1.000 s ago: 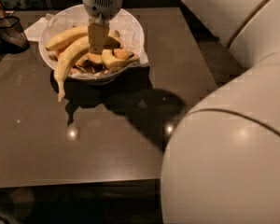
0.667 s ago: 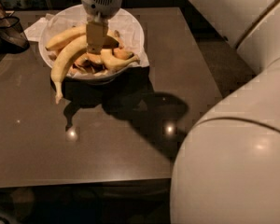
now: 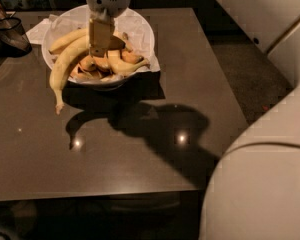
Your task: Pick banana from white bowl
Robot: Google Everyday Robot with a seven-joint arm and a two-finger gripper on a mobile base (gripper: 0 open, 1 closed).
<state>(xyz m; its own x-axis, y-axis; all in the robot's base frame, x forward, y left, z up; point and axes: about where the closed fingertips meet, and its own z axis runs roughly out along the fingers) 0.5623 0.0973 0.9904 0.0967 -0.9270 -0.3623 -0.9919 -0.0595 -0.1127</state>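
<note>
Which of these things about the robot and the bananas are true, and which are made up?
1. The gripper is right above the white bowl. True.
2. The white bowl has nothing in it. False: several bananas lie in it on crinkled white paper.
3. One long banana hangs out over the bowl's rim, stem end down. True.
4. The bowl stands on the floor. False: it stands on the dark table, near a far corner.
</note>
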